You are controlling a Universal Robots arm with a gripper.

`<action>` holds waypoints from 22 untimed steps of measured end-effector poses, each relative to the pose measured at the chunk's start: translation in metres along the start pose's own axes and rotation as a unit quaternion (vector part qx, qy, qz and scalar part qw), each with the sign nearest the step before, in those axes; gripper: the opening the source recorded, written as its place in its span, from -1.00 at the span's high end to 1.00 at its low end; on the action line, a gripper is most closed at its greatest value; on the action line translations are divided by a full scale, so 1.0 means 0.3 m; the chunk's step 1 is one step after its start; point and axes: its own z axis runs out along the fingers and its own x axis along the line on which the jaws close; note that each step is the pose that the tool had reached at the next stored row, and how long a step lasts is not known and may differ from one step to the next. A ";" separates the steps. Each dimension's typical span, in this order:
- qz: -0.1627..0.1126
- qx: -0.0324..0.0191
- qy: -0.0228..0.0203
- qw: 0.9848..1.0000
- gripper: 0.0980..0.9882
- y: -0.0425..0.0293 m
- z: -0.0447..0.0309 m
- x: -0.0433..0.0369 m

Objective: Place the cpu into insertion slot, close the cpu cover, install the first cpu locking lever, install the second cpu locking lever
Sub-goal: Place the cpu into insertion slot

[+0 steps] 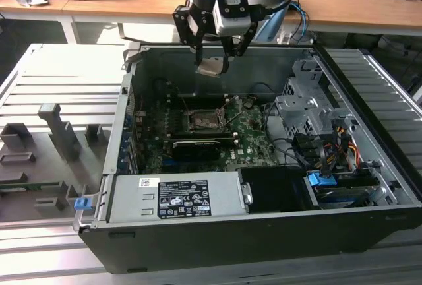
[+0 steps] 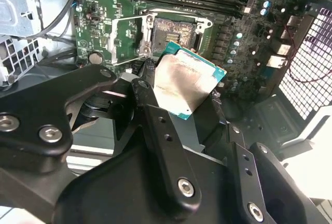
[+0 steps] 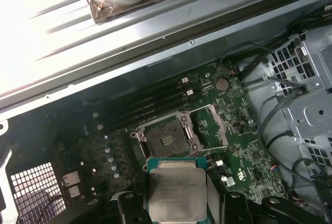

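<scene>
Hanging high over an open computer case (image 1: 369, 186) on the bench (image 1: 66, 74): the gripper (image 1: 212, 59), fingers (image 2: 155, 115) closed to chip width and pinching the cpu (image 1: 211, 68) by 2 opposite edges. Carries it slightly tilted, pale metal face turned toward the cameras in both wrist views, green rim showing at the corners. Sits well above the motherboard (image 1: 254, 133), touching nothing but the fingers.

Below, in the second wrist view: the insertion slot (image 2: 174, 29), open and bare, with the cpu cover (image 2: 113, 37) folded back beside it.

Looks, as a judgement, light and rigid, a thin plate with no give. Likely slick on that metal face, so apt to twist or slide in a loose pinch. Probably fragile on the hidden underside, and no less so the fine contacts in the slot. Best taken by the edges alone, as here, never across the faces. Calls for a modest squeeze, a level carry and square alignment with the slot's rim, not force.
</scene>
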 end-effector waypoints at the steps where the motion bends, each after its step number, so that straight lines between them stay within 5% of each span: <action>1: 0.003 0.000 0.000 1.000 0.00 0.000 0.000 0.000; 10: 0.050 0.000 -0.005 0.999 0.00 0.000 0.004 0.000; 16: 0.096 0.000 -0.009 0.995 0.00 -0.001 0.007 0.000; 22: 0.141 -0.001 -0.014 0.990 0.00 -0.001 0.012 0.000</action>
